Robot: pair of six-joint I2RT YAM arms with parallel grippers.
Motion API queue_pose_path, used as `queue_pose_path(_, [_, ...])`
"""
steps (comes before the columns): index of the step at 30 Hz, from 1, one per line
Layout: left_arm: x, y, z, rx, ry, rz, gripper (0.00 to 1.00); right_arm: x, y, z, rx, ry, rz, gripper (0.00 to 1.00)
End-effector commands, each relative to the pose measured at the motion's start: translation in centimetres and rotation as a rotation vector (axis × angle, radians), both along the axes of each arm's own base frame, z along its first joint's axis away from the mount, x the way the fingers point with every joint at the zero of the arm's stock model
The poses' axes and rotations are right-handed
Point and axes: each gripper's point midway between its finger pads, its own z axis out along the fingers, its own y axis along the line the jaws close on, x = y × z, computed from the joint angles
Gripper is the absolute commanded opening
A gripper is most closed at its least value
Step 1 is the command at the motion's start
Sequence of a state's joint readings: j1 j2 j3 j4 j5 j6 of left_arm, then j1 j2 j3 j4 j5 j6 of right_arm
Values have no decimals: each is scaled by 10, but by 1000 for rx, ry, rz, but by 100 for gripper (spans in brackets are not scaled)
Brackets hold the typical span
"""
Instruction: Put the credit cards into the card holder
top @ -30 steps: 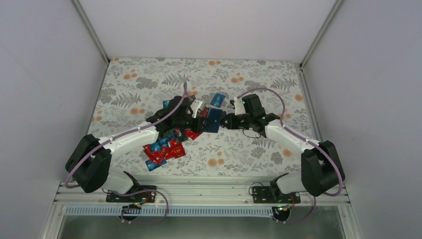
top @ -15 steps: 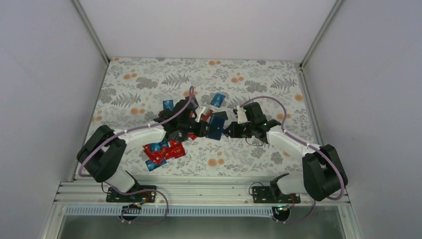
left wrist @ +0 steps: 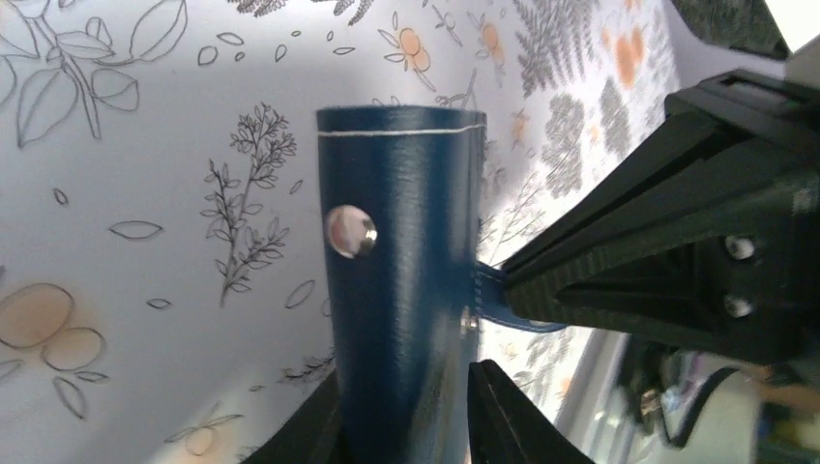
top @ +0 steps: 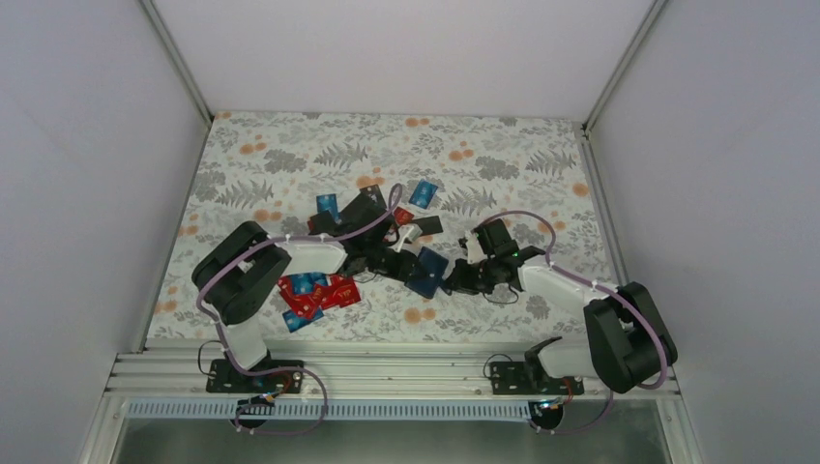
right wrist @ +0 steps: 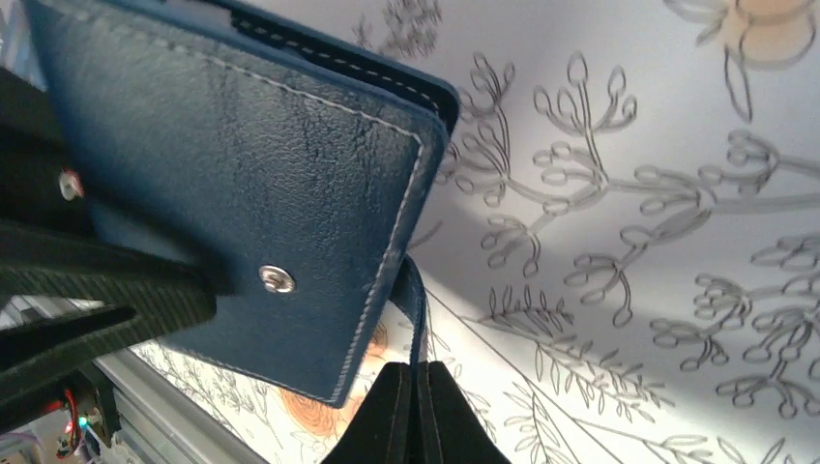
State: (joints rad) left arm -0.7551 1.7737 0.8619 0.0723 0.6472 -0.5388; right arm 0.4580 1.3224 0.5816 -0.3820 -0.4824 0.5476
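Now at centre: the card holder (top: pixel 428 272), navy and folded shut, sits between both arms, slightly toward 6 o'clock of the middle of the floral table (top: pixel 261 155). Whether it touches the table cannot be told.
Left gripper (left wrist: pixel 406 430): its fingers straddle the holder's lower end, opening.
Right gripper (right wrist: pixel 416 411): its fingers are pressed together, pinching the holder's strap (right wrist: pixel 417 300).
Credit cards (top: pixel 314 293): a red and blue heap lies at 8 o'clock of the holder. One blue card (top: pixel 423 193) lies at 12 o'clock, another blue card (top: pixel 327 204) at 10 o'clock, and a black card (top: pixel 425 226) just beyond the holder's far edge.
Done: the strap looks undone, with the snap stud (left wrist: pixel 351 232) bare.
Left to do: by the look of it, nearly everything. The fold has to be opened and every card loaded, since no card shows inside.
Top view alone: shows the scattered cards and both arms reaching inward.
Left wrist view alone: shows the holder edge-on and upright, its strap running toward 3 o'clock into the right gripper.
Right wrist view alone: shows the stitched outer face and the closed fold. The inner slots are hidden in every view.
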Motion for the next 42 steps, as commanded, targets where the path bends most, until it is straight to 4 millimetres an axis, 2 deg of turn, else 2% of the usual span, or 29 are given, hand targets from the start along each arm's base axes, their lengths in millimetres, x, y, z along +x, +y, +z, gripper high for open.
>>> queue_pose_path(1, [13,-2,-2,65,-47,24,41,-22,-2,-4,5,75,20,4])
queue_pose_path(2, [16,0,-4,107,-78,34,54,-23,-2,-5,4,80,23,4])
queue_pose_path(7, [20,8,-1,275,-254,67,89,-21,7,4,52,70,55,4])
queue_pose_path(10, [18,12,6,345,-345,103,100,-15,12,19,80,40,75,4])
queue_pose_path(15, [3,7,25,321,-446,98,100,-9,14,32,82,8,83,4])
queue_pose_path(20, [-4,3,16,383,-485,54,100,-6,16,33,86,-3,88,4])
queue_pose_path(23, [-1,7,6,460,-499,63,100,-4,17,35,92,-9,86,4])
queue_pose_path(29, [3,7,3,479,-498,85,97,-4,18,35,94,-15,91,4])
queue_pose_path(36, [9,3,10,469,-516,110,94,-6,16,32,91,-12,94,4])
queue_pose_path(42, [14,5,8,492,-518,130,88,-8,16,31,88,-10,99,4])
